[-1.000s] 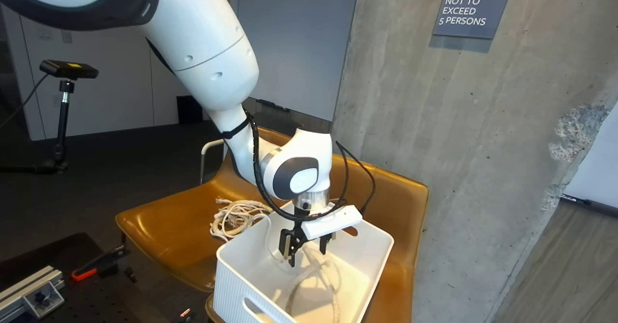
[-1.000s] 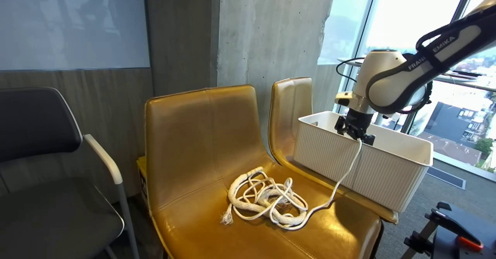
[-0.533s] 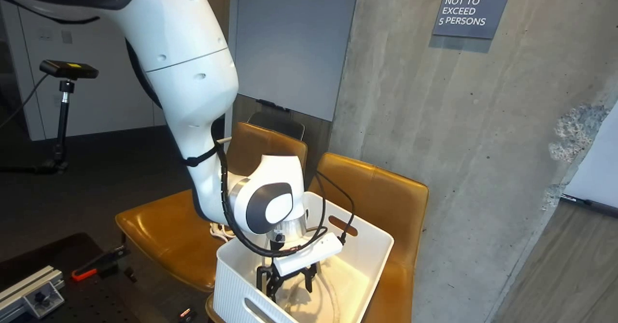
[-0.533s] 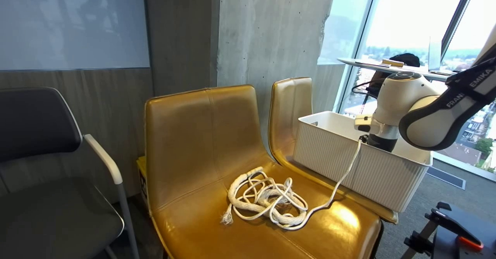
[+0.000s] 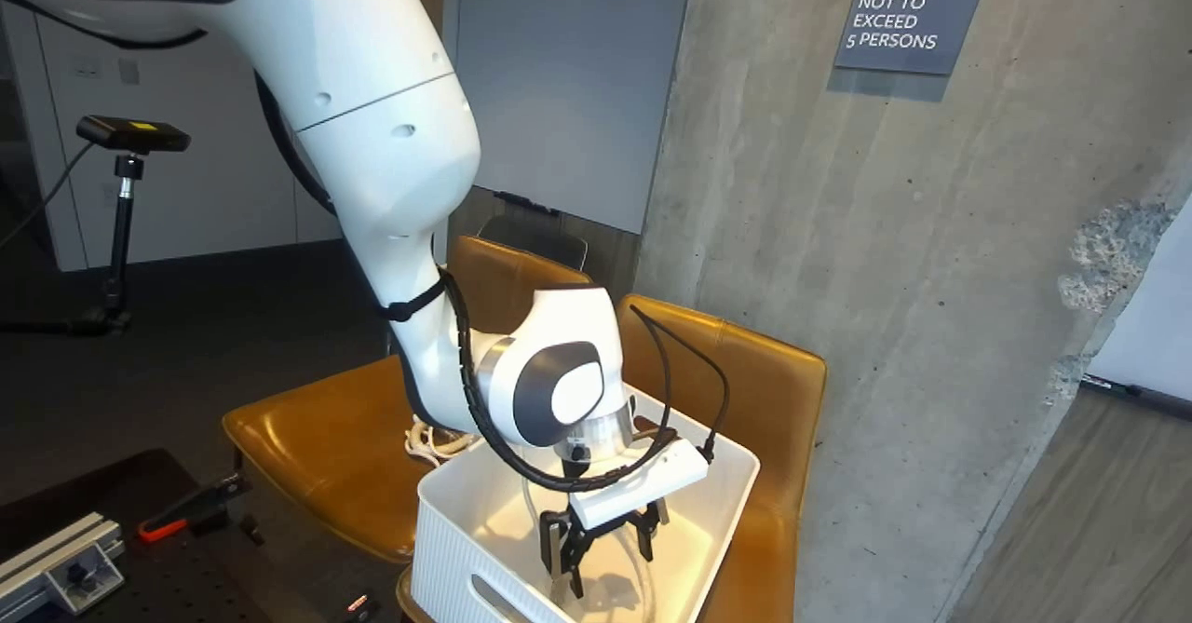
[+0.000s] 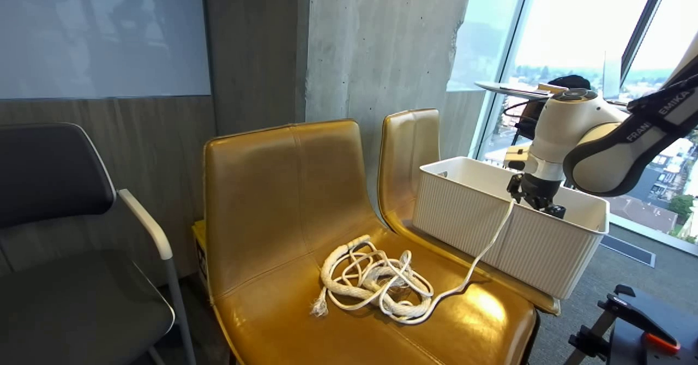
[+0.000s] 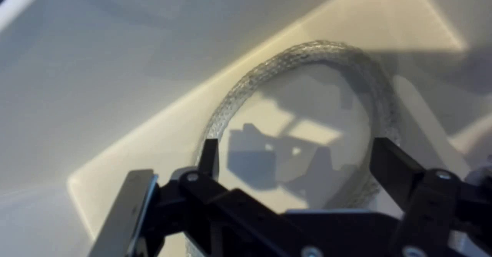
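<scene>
As the claw [image 7: 295,149] hangs down inside the white bin [image 6: 463,212], its jaws stand spread right out, well apart, and nothing sits between the tips! Straight below, on the sunlit floor of the bin, lies the thick braided rope [image 7: 319,49], bending round in a big loop, with the claw's own shadow falling in the middle of it. From the wrist, the fingers [image 7: 396,172] overlap the two flanks of that loop; whether they touch it, I cannot tell.

And look at the thin white cord [image 6: 476,261], climbing outside the ribbed wall to the rim, just beside the claw's black linkage; whether the two meet there is unclear. Above it all, the white arm [image 5: 391,157] reaches down over the bin.

Moving out, a tan chair [image 5: 745,390] carries the bin, and close alongside stands its matching neighbour [image 6: 278,201]. On that neighbour's seat sits a pale tangle [image 6: 327,272], thick braid and thin cord coiled together, one end frayed, the cord running off toward the bin.

Off to the side, in an exterior view, come a silver metal block [image 5: 60,567] and a red-and-black tool [image 5: 191,507]. Farther off we have a black camera [image 5: 133,134] on a slim stand, a dark office chair [image 6: 54,190], a concrete pillar [image 5: 894,260] bearing an occupancy sign [image 5: 913,13], and, way back, a round table [image 6: 504,88] by the bright window [image 6: 572,32].
</scene>
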{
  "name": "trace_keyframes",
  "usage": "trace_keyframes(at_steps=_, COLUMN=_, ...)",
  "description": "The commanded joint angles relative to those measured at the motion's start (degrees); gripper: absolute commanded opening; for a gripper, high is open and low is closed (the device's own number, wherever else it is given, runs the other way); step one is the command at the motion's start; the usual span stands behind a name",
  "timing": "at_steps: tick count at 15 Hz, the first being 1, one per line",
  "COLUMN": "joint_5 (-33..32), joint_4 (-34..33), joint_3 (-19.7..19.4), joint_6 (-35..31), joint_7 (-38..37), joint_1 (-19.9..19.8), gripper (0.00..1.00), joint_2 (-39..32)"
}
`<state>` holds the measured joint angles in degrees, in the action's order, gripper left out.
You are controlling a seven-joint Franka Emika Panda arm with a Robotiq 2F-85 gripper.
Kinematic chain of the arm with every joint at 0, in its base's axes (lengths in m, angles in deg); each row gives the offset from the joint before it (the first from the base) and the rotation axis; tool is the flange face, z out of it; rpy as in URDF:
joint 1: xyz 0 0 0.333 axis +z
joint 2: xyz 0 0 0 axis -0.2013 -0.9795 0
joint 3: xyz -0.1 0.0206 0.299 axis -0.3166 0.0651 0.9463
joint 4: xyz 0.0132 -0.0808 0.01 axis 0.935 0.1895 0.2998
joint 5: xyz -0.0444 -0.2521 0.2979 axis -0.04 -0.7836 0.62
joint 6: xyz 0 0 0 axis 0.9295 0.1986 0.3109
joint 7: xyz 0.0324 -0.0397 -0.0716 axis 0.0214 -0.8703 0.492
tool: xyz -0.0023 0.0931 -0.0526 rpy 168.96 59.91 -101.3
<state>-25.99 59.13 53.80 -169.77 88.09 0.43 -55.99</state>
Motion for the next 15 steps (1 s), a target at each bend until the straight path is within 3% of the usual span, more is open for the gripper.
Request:
trace_keyframes(at_steps=1, joint_5=-1.0, joint_4=-4.3, joint_3=0.7, joint_6=1.6, joint_7=0.2, joint_1=-1.9, gripper=1.0, joint_2=-0.8)
trace_keyframes(at_steps=15, joint_5=1.7, joint_4=-18.9, joint_3=5.9, joint_6=7.6, joint_7=1.9, joint_1=-6.0, gripper=1.0, joint_2=-11.7)
